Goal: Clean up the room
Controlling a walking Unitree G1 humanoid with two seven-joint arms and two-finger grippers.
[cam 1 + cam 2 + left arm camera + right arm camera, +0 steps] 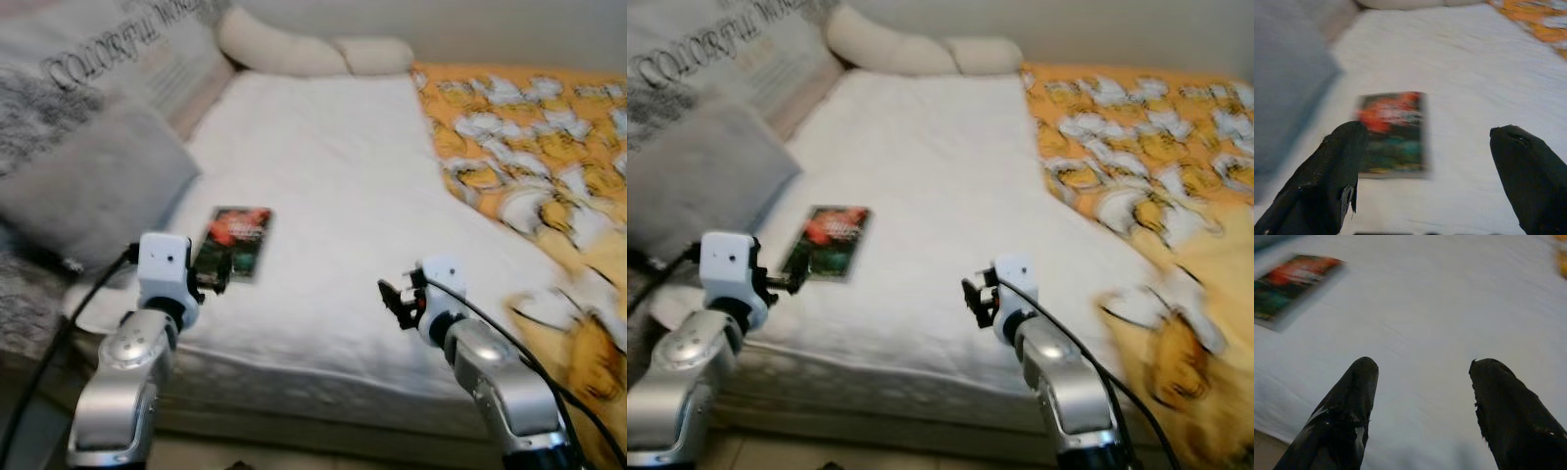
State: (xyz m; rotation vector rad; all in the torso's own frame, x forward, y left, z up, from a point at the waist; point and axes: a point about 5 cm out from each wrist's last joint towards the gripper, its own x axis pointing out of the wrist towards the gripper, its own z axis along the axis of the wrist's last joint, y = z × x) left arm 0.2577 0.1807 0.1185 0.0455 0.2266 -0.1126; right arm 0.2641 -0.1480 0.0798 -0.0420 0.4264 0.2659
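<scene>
A book [235,241] with a dark red and teal cover lies flat on the white bed sheet [323,186], near the bed's left front. My left gripper [212,275] hovers just short of the book's near edge, fingers open and empty; the book [1392,131] sits ahead between those fingers [1337,166] in the left wrist view. My right gripper [395,299] is held over the bed's front middle, open and empty, with the book [1293,284] off to its far side in the right wrist view.
A grey pillow [93,186] and a printed cushion [127,49] lean along the bed's left side. A cream bolster [294,49] lies at the head. An orange patterned blanket [539,166] covers the right part. Floor [294,455] shows below the mattress edge.
</scene>
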